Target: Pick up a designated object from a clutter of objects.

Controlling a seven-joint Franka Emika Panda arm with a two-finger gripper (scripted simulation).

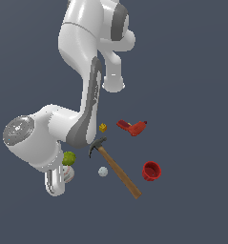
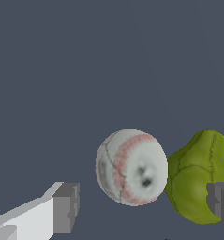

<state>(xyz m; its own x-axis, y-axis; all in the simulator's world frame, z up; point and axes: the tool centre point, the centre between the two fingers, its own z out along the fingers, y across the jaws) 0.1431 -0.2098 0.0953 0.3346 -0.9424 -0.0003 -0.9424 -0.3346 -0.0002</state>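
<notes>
1. Exterior view: the white arm [image 1: 82,105] bends down over the dark worktop [image 1: 191,95], and its wrist and claw [image 1: 56,183] sit low on the exterior view's left. The baseball [image 1: 69,175] peeks out just beside the claw, mostly hidden by it; only a pale sliver with a trace of red shows.
2. Same view, the neighbours: the green lump [image 1: 68,158] lies right above the baseball, close against it. The small white ball [image 1: 103,171] rests near the hammer [image 1: 116,167], whose dark head points toward the arm and whose wooden handle runs off toward the red cup [image 1: 151,171]. The tiny yellow cube [image 1: 102,127] and the red drill shape [image 1: 132,127] lie farther back, well apart from the baseball.
3. Same view: the claw's fingers are too blocked and small to judge here.
4. Wrist view: the baseball [image 2: 131,167] sits between the two grey fingertips [image 2: 66,208], with clear gaps on both sides, so the claw [image 2: 144,204] is spread wide and grasps nothing.
5. Wrist view: the green lump [image 2: 197,176] crowds against the baseball, and the far fingertip overlaps the lump's lower edge; that fingertip is cut off by the frame edge.
</notes>
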